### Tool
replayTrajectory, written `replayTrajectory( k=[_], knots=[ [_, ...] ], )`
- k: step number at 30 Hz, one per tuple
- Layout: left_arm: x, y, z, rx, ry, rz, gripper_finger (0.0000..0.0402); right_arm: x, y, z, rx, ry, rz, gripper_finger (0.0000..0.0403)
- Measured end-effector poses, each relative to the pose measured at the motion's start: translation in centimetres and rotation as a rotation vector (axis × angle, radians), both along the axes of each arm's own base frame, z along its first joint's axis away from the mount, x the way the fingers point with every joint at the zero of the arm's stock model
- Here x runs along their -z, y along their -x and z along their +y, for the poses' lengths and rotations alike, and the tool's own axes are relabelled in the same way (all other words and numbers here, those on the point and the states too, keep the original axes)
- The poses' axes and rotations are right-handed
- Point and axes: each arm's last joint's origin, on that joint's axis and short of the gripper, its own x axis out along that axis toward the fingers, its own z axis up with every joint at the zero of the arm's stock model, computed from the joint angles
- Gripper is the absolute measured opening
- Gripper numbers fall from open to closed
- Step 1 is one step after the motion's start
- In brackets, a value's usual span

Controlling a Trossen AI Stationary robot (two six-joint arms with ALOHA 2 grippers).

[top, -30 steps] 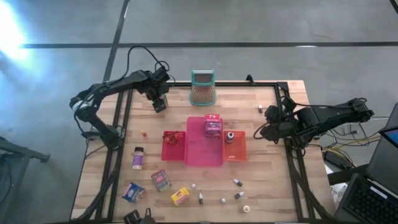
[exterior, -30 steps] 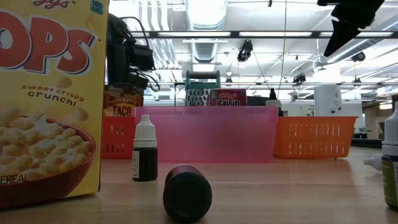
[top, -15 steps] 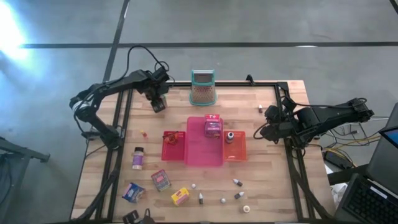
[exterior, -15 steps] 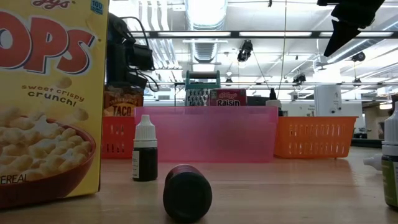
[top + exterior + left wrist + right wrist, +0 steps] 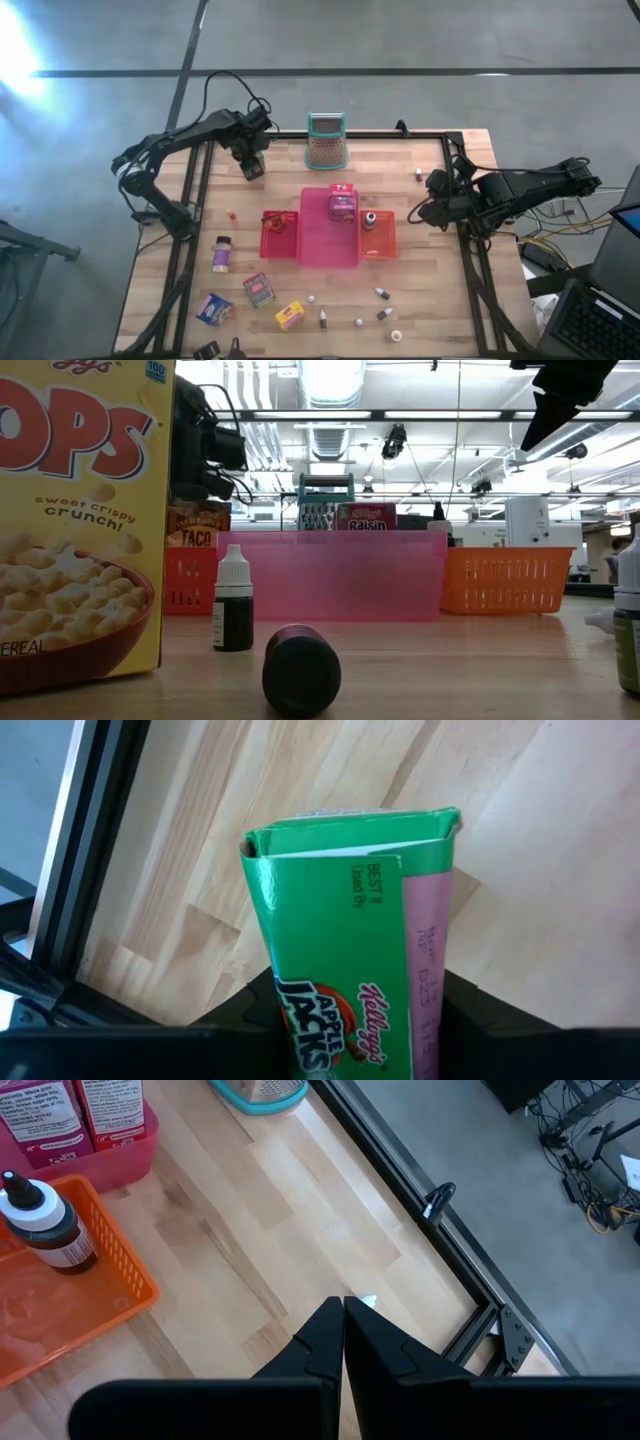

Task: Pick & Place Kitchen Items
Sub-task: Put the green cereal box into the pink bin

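A green Apple Jacks box (image 5: 345, 950) is between the fingers of my left gripper (image 5: 254, 168), which points steeply down over the table's far left part and is shut on it. My right gripper (image 5: 343, 1308) hangs shut and empty above the table's right edge, beside the orange tray (image 5: 388, 243). A pink bin (image 5: 318, 240) at mid-table holds a Raisin Bran box (image 5: 342, 203). A dark bottle (image 5: 42, 1220) stands in the orange tray. More boxes (image 5: 259, 290) and a jar (image 5: 221, 253) stand on the table's near left. My left gripper pinches the green box between its two fingers (image 5: 250, 1015), one on each side of the box's upper part (image 5: 300, 1005). The fingers come from above, pointing steeply down along the box. Its far end (image 5: 350, 825) points at the table; whether that end rests there I cannot tell.
A teal-rimmed box grater (image 5: 326, 140) stands at the far edge. A red tray (image 5: 268, 240) adjoins the pink bin on the left. Several tiny bottles (image 5: 382, 293) lie near the front edge. A yellow cereal box (image 5: 80, 530) stands close to the low camera.
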Motion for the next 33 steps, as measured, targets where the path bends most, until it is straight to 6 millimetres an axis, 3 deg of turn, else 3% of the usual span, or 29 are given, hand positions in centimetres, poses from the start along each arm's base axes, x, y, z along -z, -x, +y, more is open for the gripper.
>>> replayTrajectory(
  k=[20,33],
  knots=[
    [-1.7,-0.1,-0.7,0.002,0.076,-0.132,0.0147,0.0,0.0,0.0,0.0,0.0,0.0,0.0008],
    [-3.5,-1.9,-2.1,0.101,0.131,-0.278,0.0147,0.0,0.0,0.0,0.0,0.0,0.0,0.0008]
  ],
)
